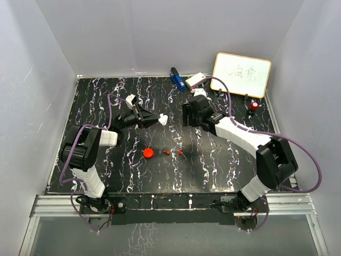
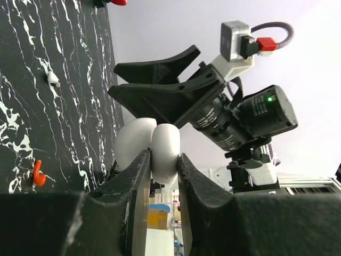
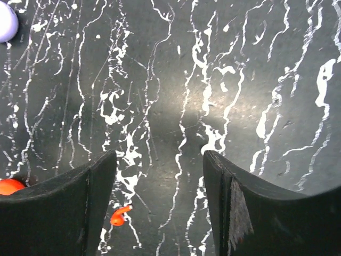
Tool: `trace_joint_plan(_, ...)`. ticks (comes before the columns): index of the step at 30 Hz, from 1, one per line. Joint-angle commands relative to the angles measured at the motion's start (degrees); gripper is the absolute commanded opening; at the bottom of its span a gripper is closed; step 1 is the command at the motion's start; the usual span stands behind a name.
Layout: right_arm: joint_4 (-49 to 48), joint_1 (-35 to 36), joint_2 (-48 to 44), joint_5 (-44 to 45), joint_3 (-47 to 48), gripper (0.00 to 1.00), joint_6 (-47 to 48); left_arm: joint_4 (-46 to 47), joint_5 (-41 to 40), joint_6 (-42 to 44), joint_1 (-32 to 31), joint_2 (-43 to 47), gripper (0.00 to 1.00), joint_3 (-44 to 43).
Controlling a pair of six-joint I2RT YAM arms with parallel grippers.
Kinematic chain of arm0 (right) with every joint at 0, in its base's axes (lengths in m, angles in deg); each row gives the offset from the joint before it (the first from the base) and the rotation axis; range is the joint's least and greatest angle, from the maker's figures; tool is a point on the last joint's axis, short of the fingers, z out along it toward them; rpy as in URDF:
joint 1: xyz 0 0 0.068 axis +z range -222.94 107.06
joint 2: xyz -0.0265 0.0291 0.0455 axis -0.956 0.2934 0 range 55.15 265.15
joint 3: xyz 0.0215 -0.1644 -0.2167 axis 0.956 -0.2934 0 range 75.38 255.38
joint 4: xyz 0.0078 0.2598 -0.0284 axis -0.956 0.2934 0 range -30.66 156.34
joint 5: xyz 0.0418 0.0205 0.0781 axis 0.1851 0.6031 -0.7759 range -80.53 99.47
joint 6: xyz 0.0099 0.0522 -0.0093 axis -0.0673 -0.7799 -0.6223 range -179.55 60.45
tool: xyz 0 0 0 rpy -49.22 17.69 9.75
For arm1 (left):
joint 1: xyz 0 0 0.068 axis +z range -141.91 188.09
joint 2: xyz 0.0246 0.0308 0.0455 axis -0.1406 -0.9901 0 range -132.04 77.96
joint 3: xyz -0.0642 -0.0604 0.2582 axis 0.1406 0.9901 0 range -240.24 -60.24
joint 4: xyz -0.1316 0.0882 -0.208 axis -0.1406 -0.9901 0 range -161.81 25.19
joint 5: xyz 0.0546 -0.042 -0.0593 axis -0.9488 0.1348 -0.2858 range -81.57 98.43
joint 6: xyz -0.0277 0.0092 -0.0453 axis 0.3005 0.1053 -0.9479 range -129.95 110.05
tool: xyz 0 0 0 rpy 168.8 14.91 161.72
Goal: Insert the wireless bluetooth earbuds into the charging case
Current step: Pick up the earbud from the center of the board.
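- The left gripper (image 2: 162, 158) is pressed tight on a white round plastic case (image 2: 159, 140). It holds the case up in the air over the left half of the black tabletop with white streaks (image 1: 106, 170).
- The case looks open like a shell, with two rounded halves side by side.
- The right gripper (image 3: 160, 160) is spread wide. Nothing is between its fingers. It hangs over the middle of the tabletop and slants down to the left.
- Two tiny red plastic earbuds (image 1: 167, 153) lie on the tabletop, near the middle and a bit toward the near edge. They are close together but not touching.
- A red round case (image 1: 148, 153) sits just to the left of them.
- In the right wrist view, one red earbud lies just below the gap between the fingers.
- A tiny white bit (image 2: 52, 79), maybe a white earbud, lies on the tabletop too. It is too small to be sure.
- No earbud is in a case yet, so I think the job is at its start: picking up an earbud.
- Next, the right gripper needs to go down over one earbud, pinch it softly, and carry it to a case. The earbud is very small, so the aim must be good.
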State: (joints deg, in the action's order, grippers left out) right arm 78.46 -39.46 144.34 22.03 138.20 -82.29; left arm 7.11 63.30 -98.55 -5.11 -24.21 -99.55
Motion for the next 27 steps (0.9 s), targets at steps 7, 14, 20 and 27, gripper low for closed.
trace_joint_plan(7, 12.07, -0.76, 7.45, 5.15, 8.85, 0.58, 13.13, -4.2, 0.41, 3.81, 0.44, 6.11, 0.0, 0.13)
trace_joint_plan(14, 11.71, -2.26, 10.21, 3.84, 8.52, 0.56, 14.3, -4.57, 0.5, 3.98, 0.43, 6.08, 0.0, -0.02)
trace_joint_plan(20, 8.7, -4.12, 12.78, -1.21, 6.55, 0.53, 14.09, -4.33, 0.5, 3.71, 0.43, 5.84, 0.0, 0.02)
trace_joint_plan(27, 7.05, -5.19, 14.02, -3.48, 5.66, 0.47, 13.78, -4.14, 0.6, 3.68, 0.39, 5.03, 0.0, -0.38)
